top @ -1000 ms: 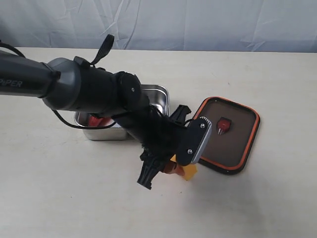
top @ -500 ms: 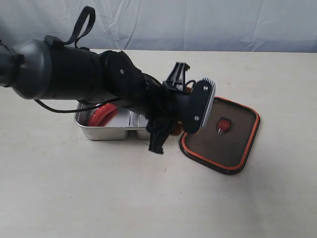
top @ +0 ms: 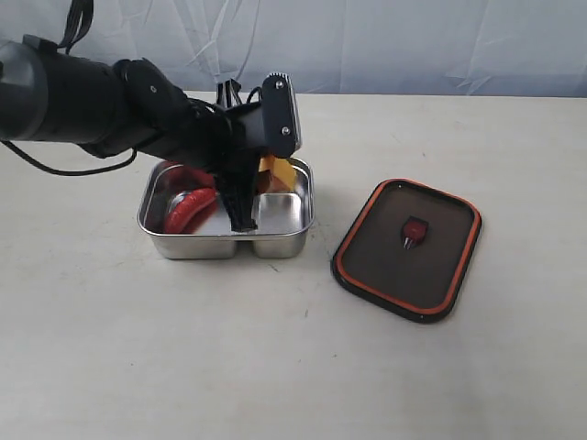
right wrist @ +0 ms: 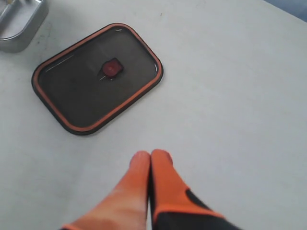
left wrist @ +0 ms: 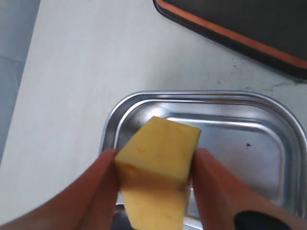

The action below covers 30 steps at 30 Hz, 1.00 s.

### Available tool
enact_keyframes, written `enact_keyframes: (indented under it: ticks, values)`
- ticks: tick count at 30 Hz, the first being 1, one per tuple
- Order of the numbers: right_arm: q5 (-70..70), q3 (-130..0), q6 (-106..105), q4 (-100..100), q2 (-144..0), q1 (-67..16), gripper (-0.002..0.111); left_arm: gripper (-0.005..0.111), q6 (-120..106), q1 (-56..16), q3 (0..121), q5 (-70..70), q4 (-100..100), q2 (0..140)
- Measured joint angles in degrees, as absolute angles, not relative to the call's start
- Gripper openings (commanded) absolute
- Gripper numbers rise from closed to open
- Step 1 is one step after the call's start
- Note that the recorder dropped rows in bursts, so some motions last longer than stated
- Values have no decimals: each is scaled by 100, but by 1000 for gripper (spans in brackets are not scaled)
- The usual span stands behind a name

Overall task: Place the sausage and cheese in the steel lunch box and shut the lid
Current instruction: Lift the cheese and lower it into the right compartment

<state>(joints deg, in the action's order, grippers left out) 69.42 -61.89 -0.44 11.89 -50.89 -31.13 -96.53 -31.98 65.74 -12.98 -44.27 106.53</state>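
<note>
The steel lunch box (top: 292,227) stands left of centre, with the red sausage (top: 188,209) lying in its left compartment. My left gripper (top: 271,170) hangs over the right compartment, shut on the yellow cheese (top: 280,176). The left wrist view shows the cheese (left wrist: 158,167) clamped between two orange fingers (left wrist: 216,187) above the empty steel compartment (left wrist: 249,143). The dark lid (top: 408,249) with its orange rim lies flat on the table right of the box, a red tab at its middle. My right gripper (right wrist: 151,157) is shut on nothing, above bare table near the lid (right wrist: 96,76).
A pale cloth backdrop (top: 385,46) runs along the table's far edge. The left arm (top: 83,101) reaches in from the upper left and covers the box's far left corner. A corner of the box (right wrist: 19,24) shows in the right wrist view.
My left gripper has carried the cheese from the table in front of the lid up and left to above the box's right compartment. The right gripper has stayed shut.
</note>
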Motion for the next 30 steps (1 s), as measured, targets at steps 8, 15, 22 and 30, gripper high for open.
enact_keyframes:
  ticks: [8,15,22,30]
  values:
    - [6906,-6189,0,1189,-5089,-3113,0,20,-9643,-3198,6574,-1411,-4978,10939]
    - [6906,-6189,0,1189,-5089,-3113,0,59,-9643,-3198,6594,-1461,-5209,10939]
    - [6692,-6189,124,1287,-5089,-3113,0,59,-9643,-3198,6596,-1473,-5231,10939]
    - [6101,-6189,1107,1751,-5599,-3113,0,23,-8701,-3139,6596,-1578,-5207,10458]
